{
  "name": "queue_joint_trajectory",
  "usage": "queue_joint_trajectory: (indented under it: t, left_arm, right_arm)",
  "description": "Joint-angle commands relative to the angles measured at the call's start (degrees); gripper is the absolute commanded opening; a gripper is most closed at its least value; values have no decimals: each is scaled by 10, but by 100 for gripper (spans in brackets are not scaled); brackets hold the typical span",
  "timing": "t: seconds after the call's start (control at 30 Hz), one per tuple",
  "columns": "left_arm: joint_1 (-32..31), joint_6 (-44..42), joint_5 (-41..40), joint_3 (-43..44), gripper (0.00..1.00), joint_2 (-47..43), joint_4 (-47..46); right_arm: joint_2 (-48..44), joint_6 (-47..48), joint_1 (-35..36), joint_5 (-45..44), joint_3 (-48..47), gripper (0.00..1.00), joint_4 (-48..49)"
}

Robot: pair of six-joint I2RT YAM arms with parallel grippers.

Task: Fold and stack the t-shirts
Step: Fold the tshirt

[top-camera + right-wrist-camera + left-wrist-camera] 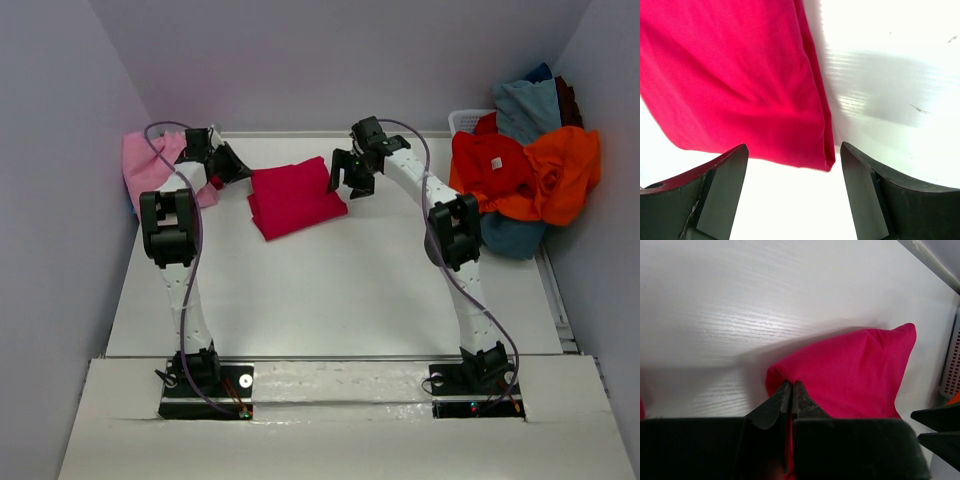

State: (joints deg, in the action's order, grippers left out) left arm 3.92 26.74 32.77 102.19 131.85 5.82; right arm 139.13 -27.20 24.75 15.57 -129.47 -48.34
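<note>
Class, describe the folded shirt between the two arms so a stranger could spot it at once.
Look to the far side of the white table. There, between the left hand, which pinches its corner, and the open right hand, lies the crimson t-shirt. Unlike the light pink shirt at the left edge and the crumpled pile on the right, it is folded flat.

The left arm [172, 228] stood up from its base at the near left, bent sharply at the elbow and reached toward the far left of the worktop [330, 290], where the left jaws were pressed together on the edge of the tee [855, 375]. The right arm [455, 232] stood up from the near right, folded at its elbow and stretched toward the far middle, wrist tipped downward. The right jaws were spread wide, nothing gripped between them.
</note>
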Motion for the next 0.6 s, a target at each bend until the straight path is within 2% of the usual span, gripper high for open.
queue_joint_trajectory:
  t: [0.0,0.17,0.2,0.23,0.37,0.4,0.57]
  left_arm:
    - [6,-16,-8,-17,6,-46,-9]
    - [6,-17,-9,-22,7,-47,-4]
    - [6,-17,-10,-23,19,-49,-4]
    - [6,-17,-10,-24,26,-51,-3]
    - [6,-20,-27,-31,41,-69,7]
    - [6,-24,-42,-31,52,-77,17]
    - [6,-29,-85,-31,59,-99,50]
  right_arm:
    - [-36,-9,-1,11,-29,80,-11]
    - [-26,-21,-1,48,-16,80,-13]
    - [-21,-22,-1,54,-15,80,-18]
    - [-20,-24,-1,60,-15,80,-20]
    - [-39,-22,5,68,15,80,-19]
    - [-46,-22,5,72,20,81,-18]
    - [-62,-31,5,96,39,81,-33]
